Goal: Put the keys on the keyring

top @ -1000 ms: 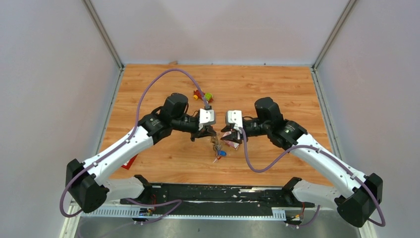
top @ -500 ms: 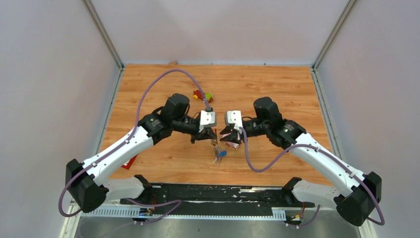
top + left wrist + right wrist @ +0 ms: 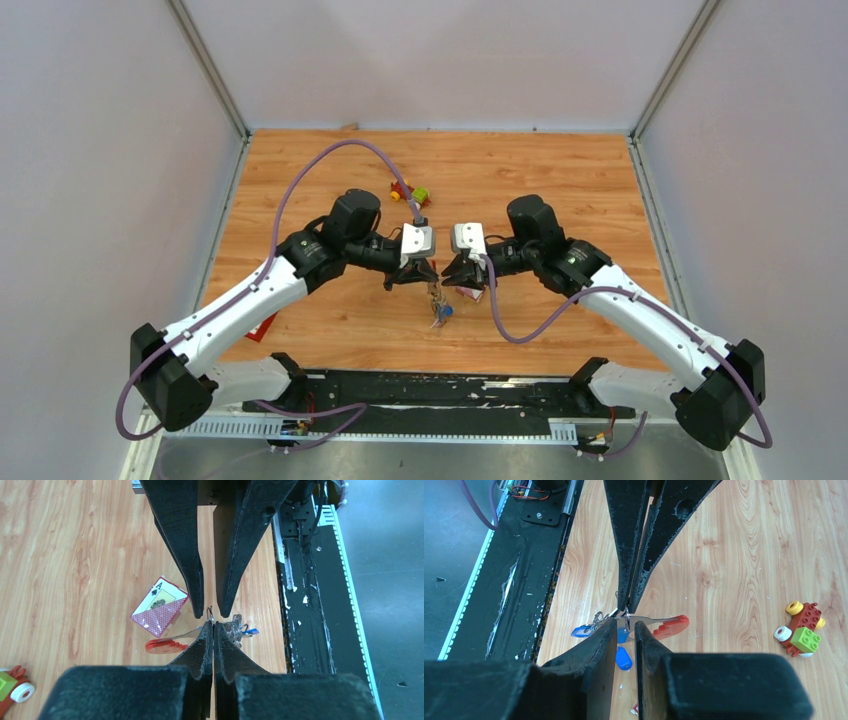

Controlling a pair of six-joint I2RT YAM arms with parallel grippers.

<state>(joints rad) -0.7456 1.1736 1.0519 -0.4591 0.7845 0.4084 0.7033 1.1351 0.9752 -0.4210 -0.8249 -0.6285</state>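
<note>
Mid-table, well apart from both side walls, the left gripper [image 3: 214, 629] is pinched tight on the thin metal keyring [image 3: 210, 612]. Small silver keys with blue plastic heads [image 3: 623, 658] cluster just beside the ring. Immediately right, the right gripper [image 3: 626, 625] flanks the ring, its jaws narrowly apart. The orange wooden table [image 3: 560, 180] stretches open to the far and right edges.

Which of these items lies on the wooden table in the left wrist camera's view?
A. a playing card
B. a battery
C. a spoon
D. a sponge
A: a playing card marked with an A lies flat on the table; no spoon, sponge or battery shows there.
</note>
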